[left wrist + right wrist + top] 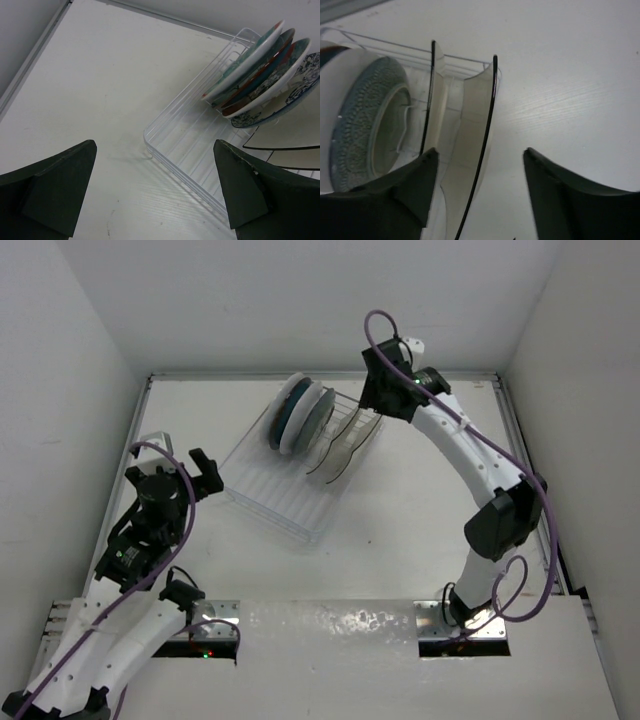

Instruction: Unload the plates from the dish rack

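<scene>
the right gripper [481,156], the nearer one, has its jaws apart and is moving in toward the upright rim of the outermost square plate [477,110], not yet pinching it.

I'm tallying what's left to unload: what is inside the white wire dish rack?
Standing on edge in the white wire dish rack: round floral plates and two square cream plates with dark rims. The round ones overlap, hiding their faces and exact count.
</scene>
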You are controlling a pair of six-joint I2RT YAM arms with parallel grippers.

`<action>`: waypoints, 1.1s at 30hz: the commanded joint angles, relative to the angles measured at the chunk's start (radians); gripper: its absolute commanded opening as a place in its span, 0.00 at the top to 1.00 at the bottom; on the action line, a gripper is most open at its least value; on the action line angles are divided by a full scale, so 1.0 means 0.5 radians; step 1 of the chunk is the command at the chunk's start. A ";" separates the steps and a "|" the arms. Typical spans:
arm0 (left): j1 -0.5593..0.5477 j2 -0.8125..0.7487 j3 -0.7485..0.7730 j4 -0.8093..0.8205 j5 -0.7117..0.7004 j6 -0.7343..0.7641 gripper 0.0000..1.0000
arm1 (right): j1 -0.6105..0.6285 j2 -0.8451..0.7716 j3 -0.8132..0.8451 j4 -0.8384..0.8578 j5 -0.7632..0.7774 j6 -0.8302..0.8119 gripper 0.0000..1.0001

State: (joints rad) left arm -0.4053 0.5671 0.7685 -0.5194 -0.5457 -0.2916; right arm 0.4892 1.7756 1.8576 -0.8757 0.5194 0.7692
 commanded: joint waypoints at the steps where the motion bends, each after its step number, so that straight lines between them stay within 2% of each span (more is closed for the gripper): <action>1: 0.001 -0.033 -0.009 0.094 0.057 0.031 0.00 | 0.058 -0.023 -0.036 -0.065 0.228 0.087 0.38; 3: 0.001 -0.036 -0.006 0.097 0.073 0.034 0.00 | 0.080 0.014 -0.049 -0.037 0.192 0.118 0.44; 7: 0.001 -0.069 -0.006 0.094 0.073 0.034 0.00 | 0.141 0.158 0.058 -0.187 0.292 0.182 0.45; 10: 0.001 -0.106 -0.009 0.097 0.067 0.034 0.00 | 0.160 0.198 0.006 -0.200 0.336 0.256 0.46; 13: 0.001 -0.122 -0.009 0.097 0.064 0.034 0.00 | 0.163 0.204 -0.092 -0.160 0.348 0.324 0.52; 14: 0.001 -0.122 -0.009 0.097 0.064 0.034 0.00 | 0.163 0.207 -0.113 -0.154 0.348 0.339 0.60; 17: 0.001 -0.122 -0.009 0.097 0.076 0.034 0.00 | 0.166 0.207 -0.165 -0.136 0.363 0.385 0.69; 18: 0.001 -0.125 -0.009 0.100 0.082 0.034 0.00 | 0.166 0.207 -0.166 -0.120 0.357 0.394 0.76; 20: 0.001 -0.125 -0.009 0.103 0.091 0.037 0.00 | 0.175 0.216 -0.141 -0.120 0.366 0.403 0.79; 21: 0.001 -0.122 -0.009 0.106 0.094 0.037 0.00 | 0.175 0.222 -0.123 -0.135 0.372 0.410 0.85; 24: 0.001 -0.128 -0.009 0.106 0.094 0.037 0.00 | 0.184 0.235 -0.071 -0.154 0.376 0.422 0.90; 27: 0.001 -0.137 -0.009 0.106 0.088 0.037 0.00 | 0.184 0.229 -0.022 -0.172 0.397 0.446 1.00; 33: 0.001 -0.140 -0.012 0.106 0.079 0.037 0.00 | 0.193 0.216 0.211 -0.267 0.449 0.440 1.00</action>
State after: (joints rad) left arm -0.4053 0.5037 0.7677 -0.5114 -0.5110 -0.2855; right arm 0.5785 1.9141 1.8473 -0.9997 0.6724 0.9882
